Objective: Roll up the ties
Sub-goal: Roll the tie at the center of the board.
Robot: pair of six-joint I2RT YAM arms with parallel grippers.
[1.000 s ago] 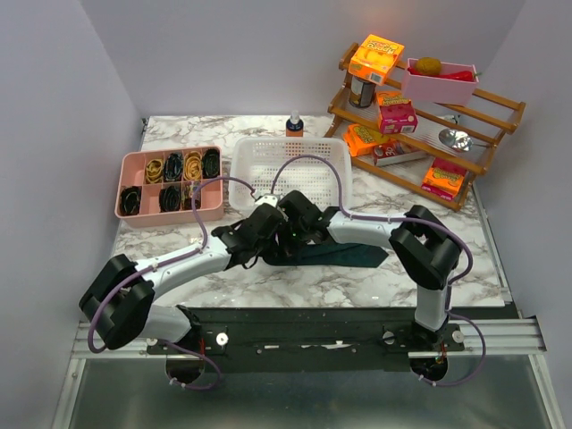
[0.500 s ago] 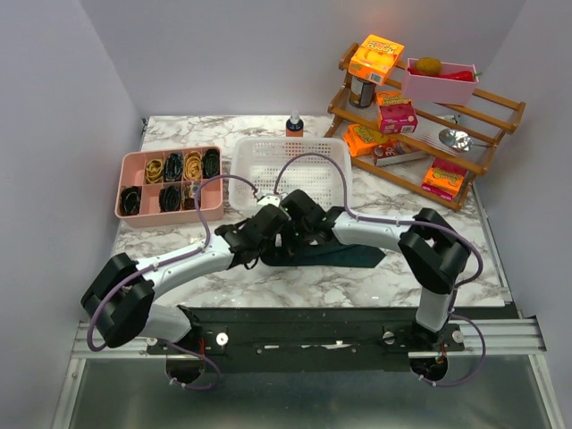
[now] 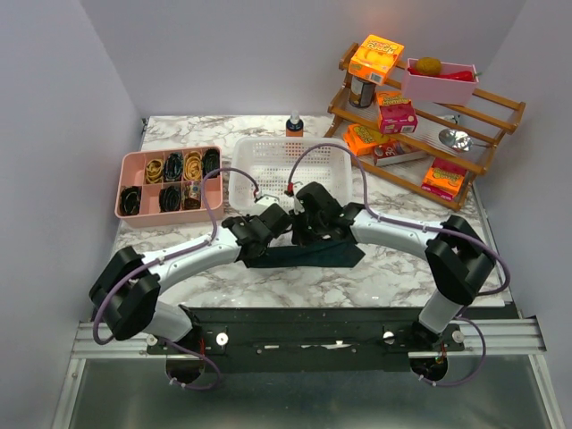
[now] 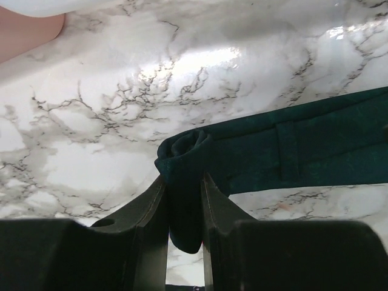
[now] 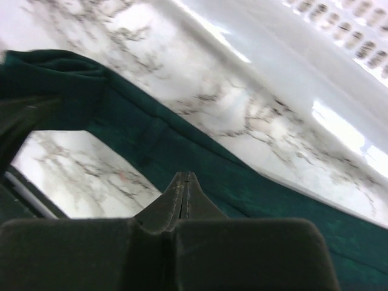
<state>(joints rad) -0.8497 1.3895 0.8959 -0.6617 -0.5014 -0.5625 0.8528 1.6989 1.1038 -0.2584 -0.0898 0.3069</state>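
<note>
The dark teal tie [image 3: 308,254] lies on the marble table in front of the white basket [image 3: 290,165]. My left gripper [image 3: 268,232] is shut on its left end. In the left wrist view the jaws [image 4: 183,197] pinch a folded, curled end of the tie [image 4: 291,142], and the rest of the strip runs off to the right. My right gripper [image 3: 315,232] is just right of the left one, over the tie. In the right wrist view its fingers [image 5: 185,177] are pressed together with nothing between them, above the tie [image 5: 254,188].
A pink divided tray [image 3: 134,165] with rolled items sits at the left. A small bottle [image 3: 294,123] stands behind the basket. A wooden rack [image 3: 487,121] with snack packs fills the back right. The basket wall [image 5: 315,54] is close to my right gripper.
My left gripper has moved slightly left, and my right one has moved right and a little farther back. The tie's visible length has shortened, with its wide end drawn leftwards.
</note>
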